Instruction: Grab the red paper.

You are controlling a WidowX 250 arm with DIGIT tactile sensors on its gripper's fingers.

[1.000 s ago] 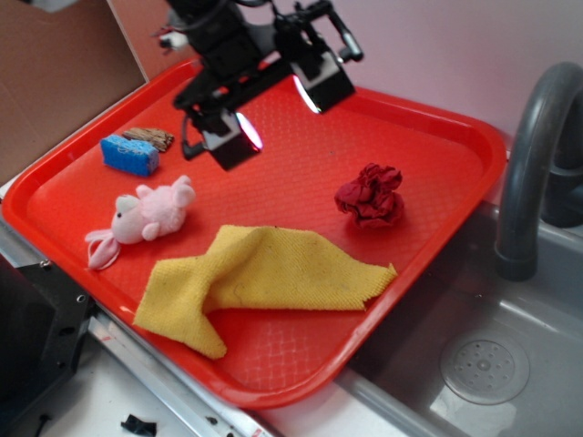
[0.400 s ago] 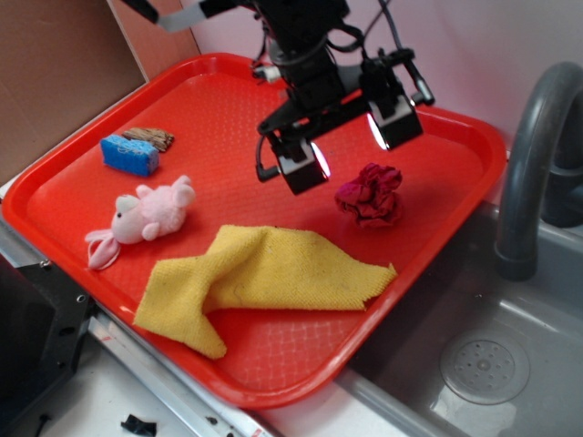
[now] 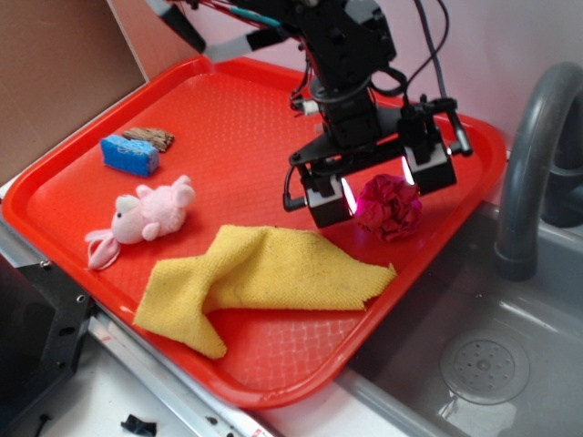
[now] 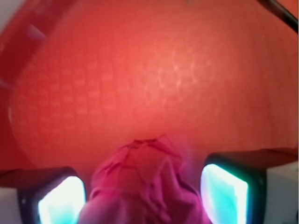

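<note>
The red paper is a wrinkled dark red ball on the right part of the red tray. My gripper is open and straddles it, one finger on each side, low over the tray. In the wrist view the paper fills the gap between the two lit pads, with small gaps on both sides. The bottom of the paper is cut off by the wrist frame.
A yellow cloth lies just left of and in front of the gripper. A pink plush toy, a blue block and a brown piece lie on the tray's left. A sink and grey faucet are to the right.
My gripper has moved from the tray's back left to the right and down, and now straddles the red paper. The paper has shifted slightly right.
</note>
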